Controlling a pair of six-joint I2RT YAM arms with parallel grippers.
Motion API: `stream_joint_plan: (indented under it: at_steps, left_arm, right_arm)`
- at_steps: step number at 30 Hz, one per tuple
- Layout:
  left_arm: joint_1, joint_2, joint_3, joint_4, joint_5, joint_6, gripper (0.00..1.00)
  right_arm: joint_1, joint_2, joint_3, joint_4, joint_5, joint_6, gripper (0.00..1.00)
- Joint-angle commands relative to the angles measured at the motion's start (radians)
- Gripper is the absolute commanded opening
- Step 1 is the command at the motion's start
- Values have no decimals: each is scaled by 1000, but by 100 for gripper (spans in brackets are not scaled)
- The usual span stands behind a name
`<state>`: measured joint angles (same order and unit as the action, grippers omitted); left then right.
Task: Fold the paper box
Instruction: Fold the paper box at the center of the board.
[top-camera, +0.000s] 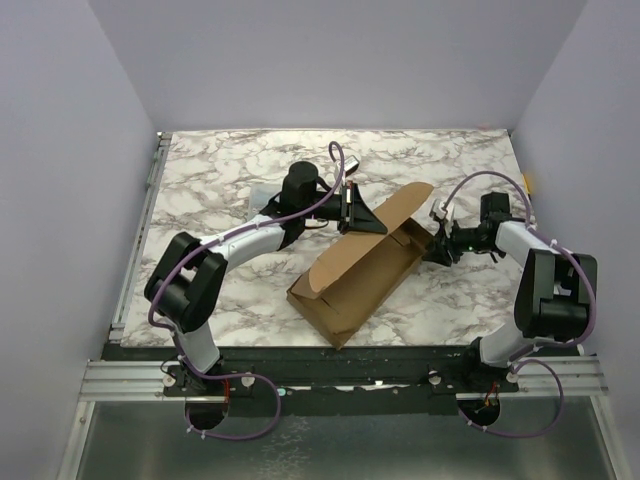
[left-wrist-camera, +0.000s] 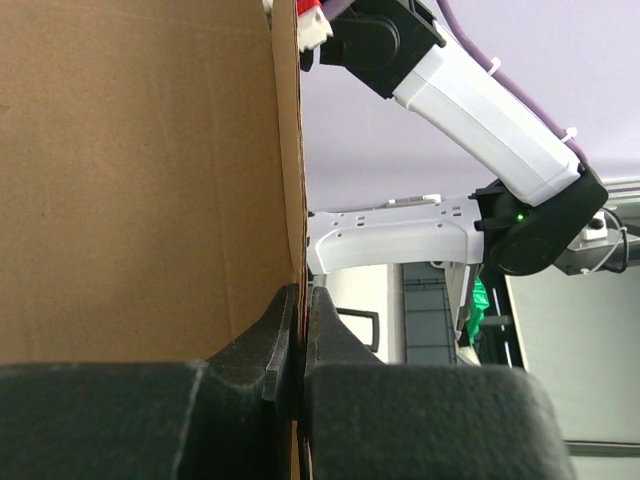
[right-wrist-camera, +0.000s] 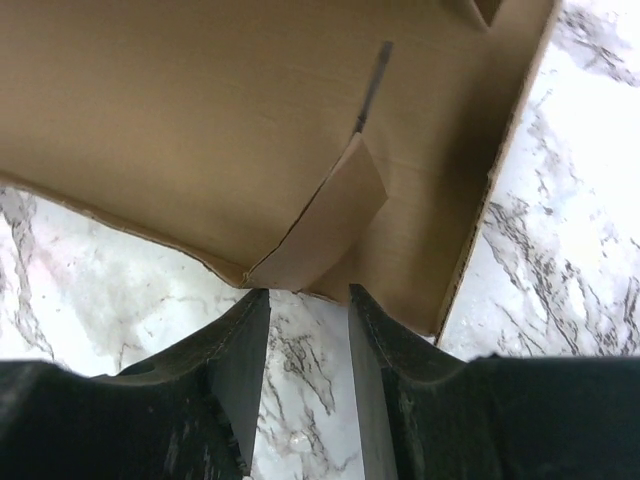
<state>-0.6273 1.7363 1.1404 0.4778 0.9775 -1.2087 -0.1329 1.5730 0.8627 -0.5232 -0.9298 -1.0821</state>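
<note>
Find the paper box (top-camera: 365, 270) mid-frame on the counter (top-camera: 220, 170), lid flap (top-camera: 400, 205) raised. With the left hand (left-wrist-camera: 303, 300) clamped on that flap, swing along the crease. Brace the end tab (right-wrist-camera: 320, 225) with the right hand (right-wrist-camera: 308, 310), fingers apart.

Table (top-camera: 230, 170): white top with grey marble veining, same pattern in the right wrist view (right-wrist-camera: 590, 200). Pale lavender walls (top-camera: 340, 60) enclose three sides. Aluminium rail (top-camera: 330, 378) runs along the near edge, a second rail (top-camera: 140, 230) along the left. Small clear item (top-camera: 262, 197) on the far left of the top, partly hidden. Yellow-orange speck (top-camera: 527, 183) at the right edge, too small to identify.
</note>
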Motion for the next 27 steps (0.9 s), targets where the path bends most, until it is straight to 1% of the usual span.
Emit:
stream_joint_plan:
  at_steps: [1,6,10,14,18,21,22,27]
  left_arm:
    - [-14,23,-5,99,35,-82,0]
    - [-7,27,2,102,40,-83,0]
    - [4,35,2,102,40,-80,0]
    - [5,45,16,102,42,-80,0]
    - [5,58,33,102,41,-80,0]
    - [4,60,41,102,43,-80,0]
    - [5,60,42,102,43,-81,0]
    - [3,58,39,102,47,-80,0]
  right_arm:
    - [-1,14,18,-149,-105,-233,41]
    - [-1,74,76,-329,-114,-462,45]
    - [-2,70,71,-366,-109,-510,51]
    - [-1,66,48,-382,-112,-542,51]
    - [-1,54,37,-405,-121,-585,48]
    - [-2,61,44,-434,-111,-616,44]
    - [-2,62,43,-435,-100,-626,41]
    - [-1,71,51,-450,-69,-640,25]
